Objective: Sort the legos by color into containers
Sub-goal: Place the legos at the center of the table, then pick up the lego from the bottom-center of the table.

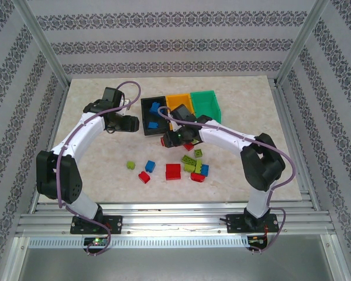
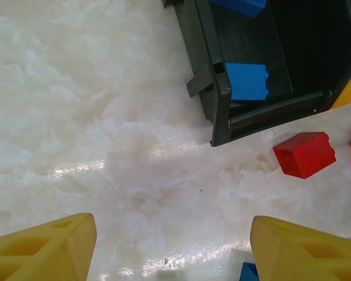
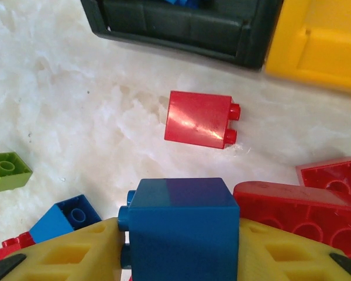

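Right gripper (image 3: 179,243) is clasping a blue brick (image 3: 178,205), due for the black bin (image 3: 181,29); left gripper (image 2: 172,246) is hovering open, empty

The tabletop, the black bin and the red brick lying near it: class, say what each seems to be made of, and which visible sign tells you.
Tabletop: polished stone or a marble-look laminate, I cannot tell which; cloudy white veining, soft glare.
Black bin: moulded plastic, semi-matt; ribbed wall, dull sheen.
Red brick: hard glossy plastic; sharp highlights, moulded studs.
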